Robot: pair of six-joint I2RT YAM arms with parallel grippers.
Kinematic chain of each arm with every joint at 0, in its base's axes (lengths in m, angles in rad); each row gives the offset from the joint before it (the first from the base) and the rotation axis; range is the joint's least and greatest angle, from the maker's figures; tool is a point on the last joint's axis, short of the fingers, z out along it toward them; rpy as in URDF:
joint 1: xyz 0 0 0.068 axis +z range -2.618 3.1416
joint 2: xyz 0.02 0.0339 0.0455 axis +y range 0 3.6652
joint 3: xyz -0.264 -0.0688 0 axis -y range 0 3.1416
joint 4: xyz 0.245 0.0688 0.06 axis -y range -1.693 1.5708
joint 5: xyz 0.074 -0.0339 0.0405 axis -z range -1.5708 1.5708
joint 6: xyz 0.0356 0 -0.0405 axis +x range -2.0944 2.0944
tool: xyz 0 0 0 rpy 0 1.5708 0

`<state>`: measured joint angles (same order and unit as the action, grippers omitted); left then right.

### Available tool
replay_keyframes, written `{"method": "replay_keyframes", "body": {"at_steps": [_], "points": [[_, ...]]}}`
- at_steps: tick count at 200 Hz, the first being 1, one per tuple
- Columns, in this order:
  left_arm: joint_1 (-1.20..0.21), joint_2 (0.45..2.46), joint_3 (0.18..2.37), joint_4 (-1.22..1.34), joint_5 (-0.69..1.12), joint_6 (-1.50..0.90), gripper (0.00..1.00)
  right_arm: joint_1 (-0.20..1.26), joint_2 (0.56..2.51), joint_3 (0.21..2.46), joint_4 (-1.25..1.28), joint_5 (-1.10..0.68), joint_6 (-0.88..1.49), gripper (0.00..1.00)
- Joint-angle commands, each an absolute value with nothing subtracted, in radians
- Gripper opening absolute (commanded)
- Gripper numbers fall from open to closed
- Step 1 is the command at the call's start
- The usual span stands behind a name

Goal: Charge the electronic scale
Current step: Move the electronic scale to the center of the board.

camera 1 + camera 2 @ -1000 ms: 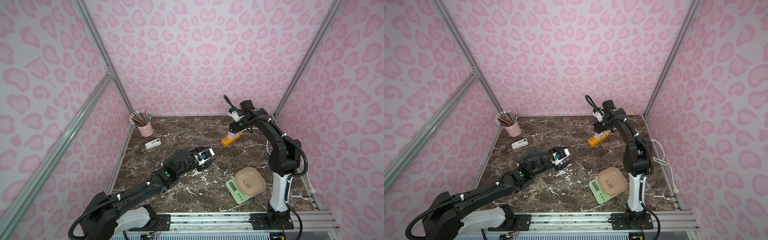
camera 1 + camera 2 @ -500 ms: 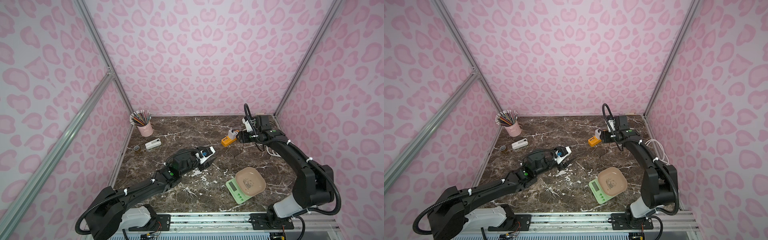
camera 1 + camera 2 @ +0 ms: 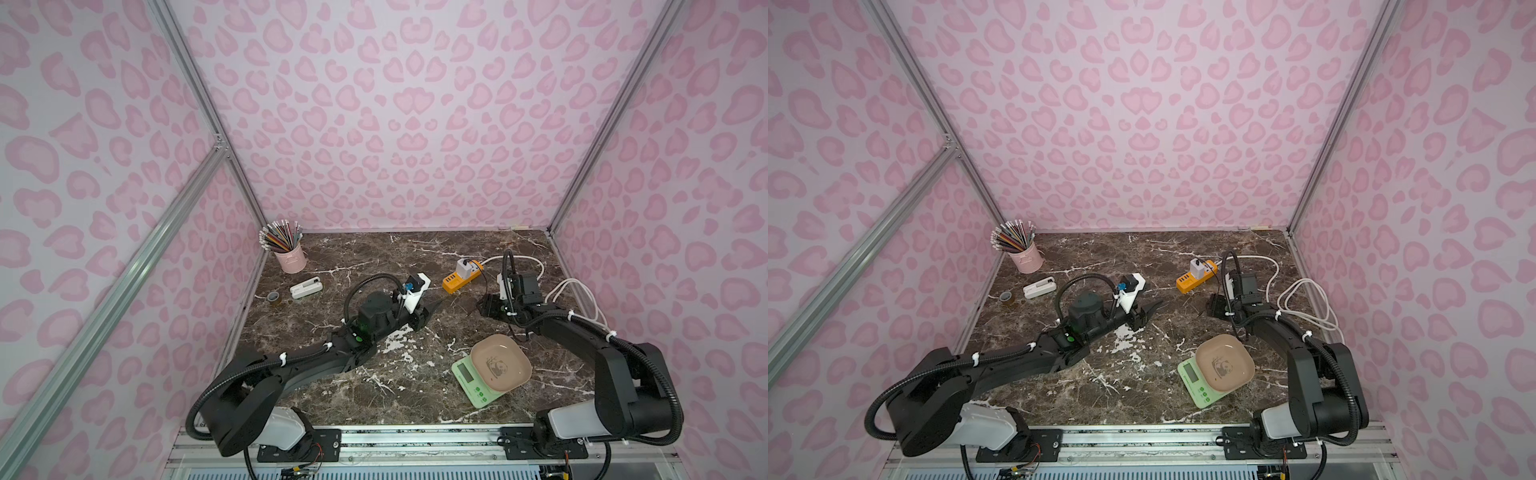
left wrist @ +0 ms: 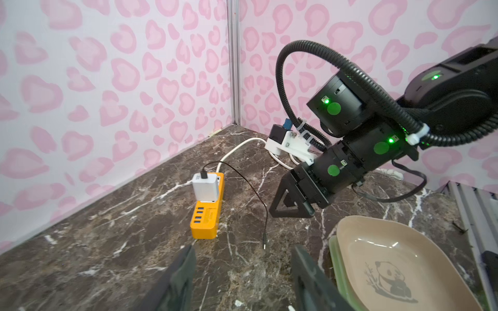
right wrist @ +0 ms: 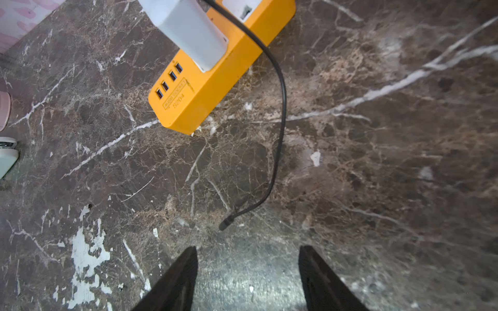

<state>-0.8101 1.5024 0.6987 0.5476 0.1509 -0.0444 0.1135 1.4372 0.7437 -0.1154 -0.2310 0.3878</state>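
The electronic scale (image 3: 468,377) is pale green, with a beige panda tray (image 3: 500,362) on top, and sits front right on the marble in both top views (image 3: 1192,377). In the left wrist view its tray (image 4: 390,258) lies just beside one finger. A thin black cable runs from the white charger (image 3: 464,266) on the orange power strip (image 3: 461,280). Its free plug (image 5: 225,223) lies loose on the marble just ahead of my right gripper (image 5: 248,250), which hangs low, open and empty. My left gripper (image 4: 244,253) is open and empty at mid-table (image 3: 430,311), with the plug (image 4: 265,245) in front of it.
A pink pencil cup (image 3: 291,257), a small white device (image 3: 306,287) and a tape roll (image 3: 273,297) stand at the back left. White cord loops (image 3: 582,299) lie along the right wall. Pink walls close in three sides.
My right arm has swung down from above the power strip and folded low, bringing its gripper near the cable's free end. My left gripper has shifted slightly to the right.
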Motion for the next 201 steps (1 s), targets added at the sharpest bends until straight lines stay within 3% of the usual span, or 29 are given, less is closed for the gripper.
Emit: {"method": "replay_keyframes", "body": {"at_steps": [1,55,93,138,163,192,201], "points": [[-0.858,1.596,0.768,0.523,0.254,-0.139,0.59,0.106,1.422,0.722,0.002,-0.227,0.444,0.64],[-0.979,1.877,1.036,0.246,0.289,-0.120,0.59,-0.002,1.326,0.665,0.069,-0.211,0.514,0.64],[-1.019,2.032,1.236,0.041,0.254,-0.083,0.52,-0.069,1.270,0.648,0.080,-0.228,0.541,0.64],[-1.034,2.108,1.359,-0.067,0.156,-0.068,0.49,-0.083,1.277,0.651,0.077,-0.248,0.539,0.63],[-1.037,2.139,1.393,-0.107,0.139,-0.062,0.39,-0.083,1.285,0.653,0.077,-0.255,0.540,0.62],[-1.040,2.143,1.385,-0.108,0.127,-0.064,0.39,-0.084,1.287,0.651,0.079,-0.258,0.540,0.62],[-1.039,2.144,1.382,-0.109,0.127,-0.063,0.32,-0.085,1.289,0.651,0.081,-0.261,0.537,0.62]]}}
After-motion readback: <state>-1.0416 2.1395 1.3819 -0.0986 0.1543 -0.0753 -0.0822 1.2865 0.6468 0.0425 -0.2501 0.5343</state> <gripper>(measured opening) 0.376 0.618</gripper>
